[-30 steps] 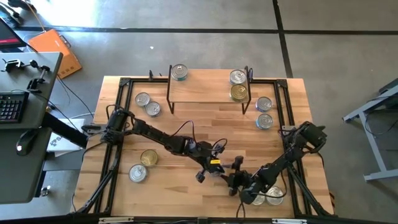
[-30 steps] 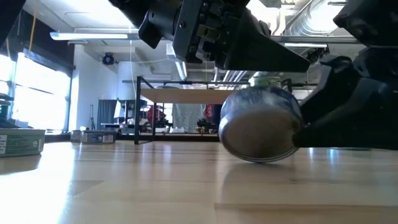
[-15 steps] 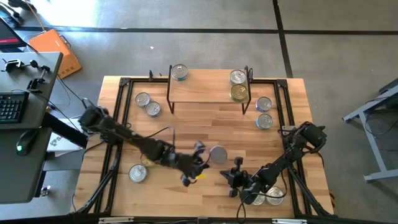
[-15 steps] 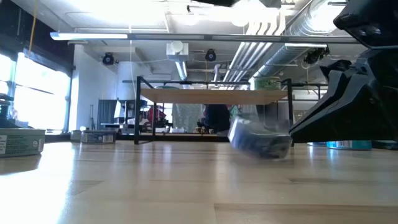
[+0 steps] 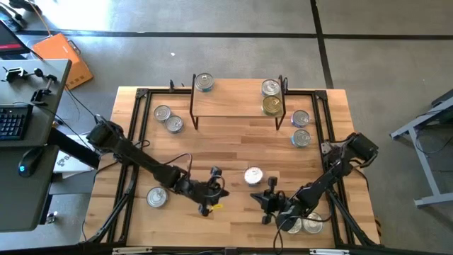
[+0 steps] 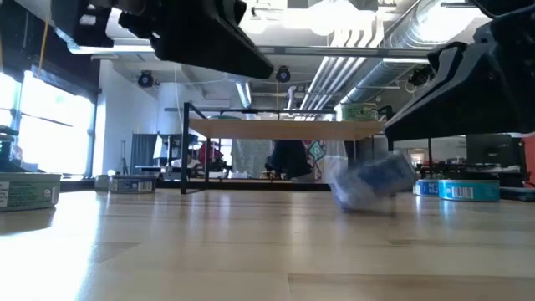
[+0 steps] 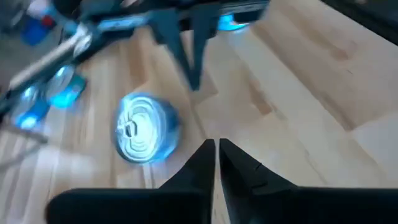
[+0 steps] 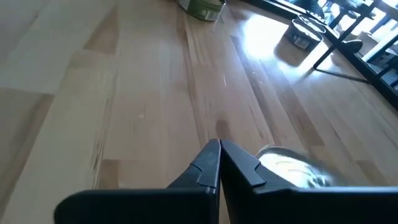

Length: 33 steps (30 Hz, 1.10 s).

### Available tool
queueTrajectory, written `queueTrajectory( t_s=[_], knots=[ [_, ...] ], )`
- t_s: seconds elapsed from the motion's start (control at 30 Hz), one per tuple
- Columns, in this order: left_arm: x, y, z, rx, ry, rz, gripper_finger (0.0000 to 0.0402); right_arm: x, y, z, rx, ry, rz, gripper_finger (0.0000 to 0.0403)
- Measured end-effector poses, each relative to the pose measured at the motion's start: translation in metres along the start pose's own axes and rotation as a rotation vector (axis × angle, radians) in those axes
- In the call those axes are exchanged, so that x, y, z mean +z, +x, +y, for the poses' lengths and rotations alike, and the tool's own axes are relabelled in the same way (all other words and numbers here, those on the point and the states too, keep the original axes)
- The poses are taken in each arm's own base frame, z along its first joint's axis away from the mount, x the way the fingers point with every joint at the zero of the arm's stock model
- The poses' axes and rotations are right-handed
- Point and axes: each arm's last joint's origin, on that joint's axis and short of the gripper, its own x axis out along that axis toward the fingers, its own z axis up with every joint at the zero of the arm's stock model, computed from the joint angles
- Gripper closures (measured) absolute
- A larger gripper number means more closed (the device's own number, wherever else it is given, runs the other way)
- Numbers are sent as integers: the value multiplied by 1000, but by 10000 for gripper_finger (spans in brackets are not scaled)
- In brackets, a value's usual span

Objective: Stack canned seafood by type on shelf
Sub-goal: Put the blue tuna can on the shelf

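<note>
Big wooden tabletop [image 5: 233, 149] with black metal frame [image 5: 138, 95] along its edges; grey concrete floor [image 5: 212, 42] all round; orange box [image 5: 62, 57] on that floor off the table's far left corner; desk [image 5: 28, 142] at left carrying keyboard [image 5: 13, 120] and mouse [image 5: 28, 164]; grey stand [image 5: 432, 134] at right.

The table [image 5: 233, 145] is pale blond wood with darker grain streaks. The shelf [image 5: 233, 106] has a light wood top on thin black legs. Most cans are silver-topped, like the loose can [image 5: 253, 176], whose side is blue; one shelf can [image 5: 271, 105] is gold-topped. Both arms are black.
</note>
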Motion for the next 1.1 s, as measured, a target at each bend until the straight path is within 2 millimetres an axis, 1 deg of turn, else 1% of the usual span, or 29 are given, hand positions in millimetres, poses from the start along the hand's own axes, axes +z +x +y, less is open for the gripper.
queueTrajectory(
  t_s=[0.1,0.27,0.4,0.5,0.6,0.67,0.77,0.83,0.93,1.1],
  knots=[
    [1,0,-2,-51,81,-32,351,0,0,0,10,7,4,402],
    [-2,1,-1,-83,175,-20,275,0,0,0,17,38,6,402],
    [-8,9,2,-109,187,-5,220,0,1,0,16,53,7,403],
    [-18,22,-1,-132,215,26,193,0,2,-1,12,58,6,403],
    [-28,37,-3,-79,250,55,183,4,0,-2,16,71,-4,403],
    [-32,47,-3,-19,271,47,183,10,-6,-5,21,86,-13,403],
    [-37,62,0,64,273,13,185,17,-18,-14,20,135,-6,400],
    [-39,71,5,106,254,-24,185,20,-25,-24,8,176,20,389],
    [-42,85,15,129,235,-35,185,18,-31,-42,-42,254,107,352],
    [-46,108,29,101,207,-38,186,-2,-28,-77,-203,352,347,272]
  ],
)
